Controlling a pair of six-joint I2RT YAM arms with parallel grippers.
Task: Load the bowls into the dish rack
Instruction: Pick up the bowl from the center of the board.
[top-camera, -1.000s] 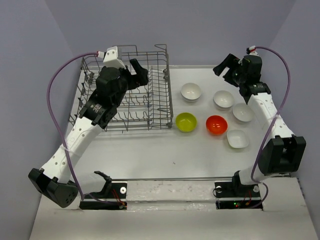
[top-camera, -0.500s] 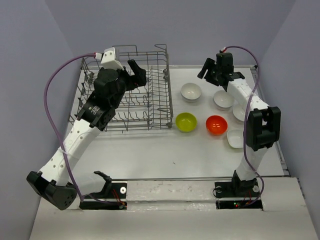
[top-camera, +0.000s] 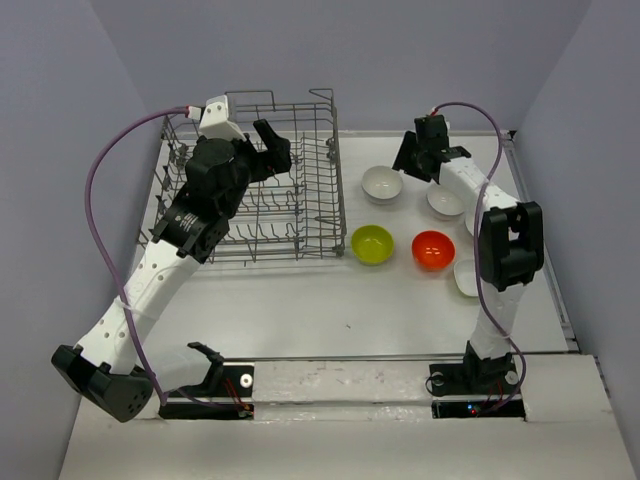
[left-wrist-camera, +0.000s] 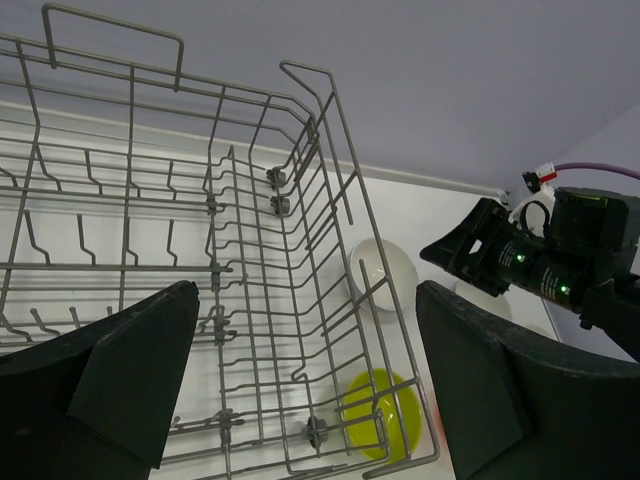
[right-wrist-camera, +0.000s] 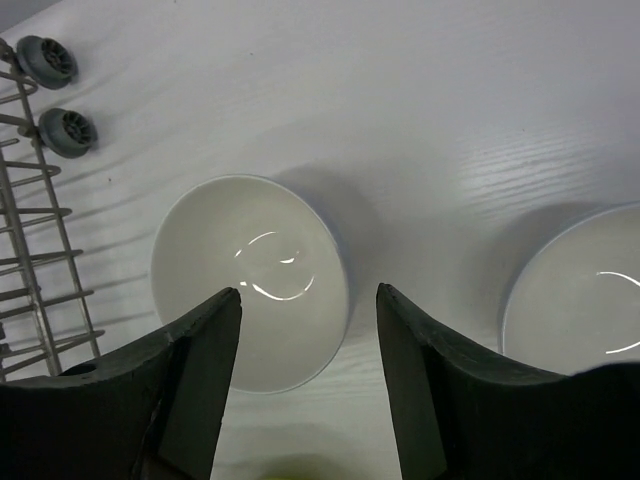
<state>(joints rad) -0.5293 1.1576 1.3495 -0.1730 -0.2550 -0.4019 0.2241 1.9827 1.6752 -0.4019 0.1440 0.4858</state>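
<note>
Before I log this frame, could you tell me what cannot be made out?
Top view: the right arm covers most of the near-right white bowl; the left arm hides part of the dish rack floor.
Right wrist: the frame edge cuts off the right-hand white bowl.
Left wrist: rack wires cross the green bowl.

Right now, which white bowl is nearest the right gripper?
The white bowl beside the dish rack, under the right gripper; the others sit farther right.
</note>
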